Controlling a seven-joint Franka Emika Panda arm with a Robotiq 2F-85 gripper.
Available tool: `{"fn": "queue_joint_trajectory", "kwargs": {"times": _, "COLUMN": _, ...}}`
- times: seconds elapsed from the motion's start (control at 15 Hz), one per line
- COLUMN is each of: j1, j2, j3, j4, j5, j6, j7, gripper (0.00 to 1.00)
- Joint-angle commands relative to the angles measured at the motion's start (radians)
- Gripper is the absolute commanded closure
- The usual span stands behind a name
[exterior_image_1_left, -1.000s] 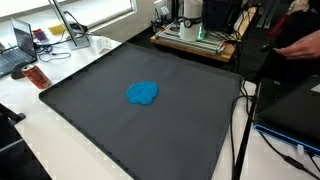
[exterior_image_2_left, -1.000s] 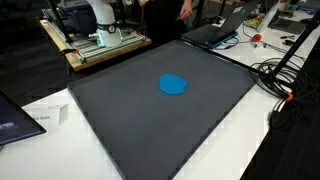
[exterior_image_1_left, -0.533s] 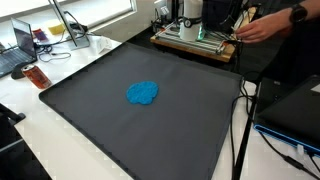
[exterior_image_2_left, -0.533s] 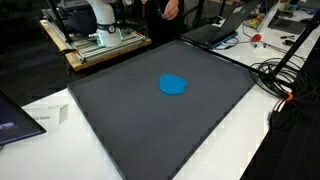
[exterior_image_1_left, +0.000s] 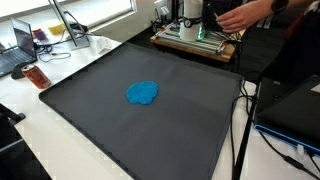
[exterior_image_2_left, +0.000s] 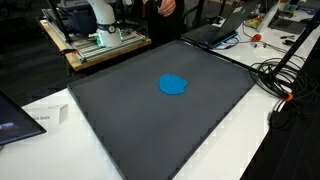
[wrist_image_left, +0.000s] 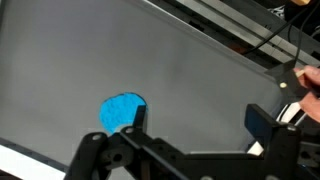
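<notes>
Crumpled blue cloth (wrist_image_left: 122, 110) looks light, limp, best pinched at a raised fold; black gripper (wrist_image_left: 198, 125) gapes, empty

The claw (wrist_image_left: 197, 113) hangs high, pointing downward, its two jaws spread wide apart and empty.

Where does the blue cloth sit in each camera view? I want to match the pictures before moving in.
In an exterior view: the blue cloth lies slightly left of the picture's centre.
In an exterior view: the cloth lies just right of centre.
Wrist view: it lies at the lower left.
Shared landmark: the dark grey mat beneath it, seen in all three.
</notes>
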Motion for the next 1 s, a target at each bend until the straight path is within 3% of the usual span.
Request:
{"fn": "queue_joint_trajectory", "kwargs": {"times": 0.0, "j1": 0.063, "j2": -0.033, "j3": -0.013, "j4": -0.001, "j5": 0.033, "j6": 0.058, "j7": -0.110, "gripper": 0.00}}
{"fn": "queue_joint_trajectory", "kwargs": {"times": 0.33, "j1": 0.133, "j2": -0.039, "j3": -0.031, "j4": -0.001, "j5": 0.061, "j6": 0.123, "j7": -0.240, "gripper": 0.00}}
{"fn": "queue_joint_trajectory", "kwargs": {"times": 0.67, "j1": 0.160, "j2": -0.057, "j3": -0.068, "j4": -0.009, "j5": 0.083, "j6": 0.128, "j7": -0.353, "gripper": 0.00}}
{"fn": "queue_joint_trajectory", "kwargs": {"times": 0.8, "j1": 0.162, "j2": -0.059, "j3": -0.081, "j4": -0.009, "j5": 0.090, "j6": 0.125, "j7": -0.385, "gripper": 0.10}}
{"fn": "queue_joint_trajectory", "kwargs": {"times": 0.87, "j1": 0.162, "j2": -0.060, "j3": -0.085, "j4": -0.009, "j5": 0.092, "j6": 0.124, "j7": -0.398, "gripper": 0.25}}
{"fn": "queue_joint_trajectory", "kwargs": {"times": 0.93, "j1": 0.161, "j2": -0.059, "j3": -0.088, "j4": -0.008, "j5": 0.096, "j6": 0.121, "j7": -0.409, "gripper": 0.31}}
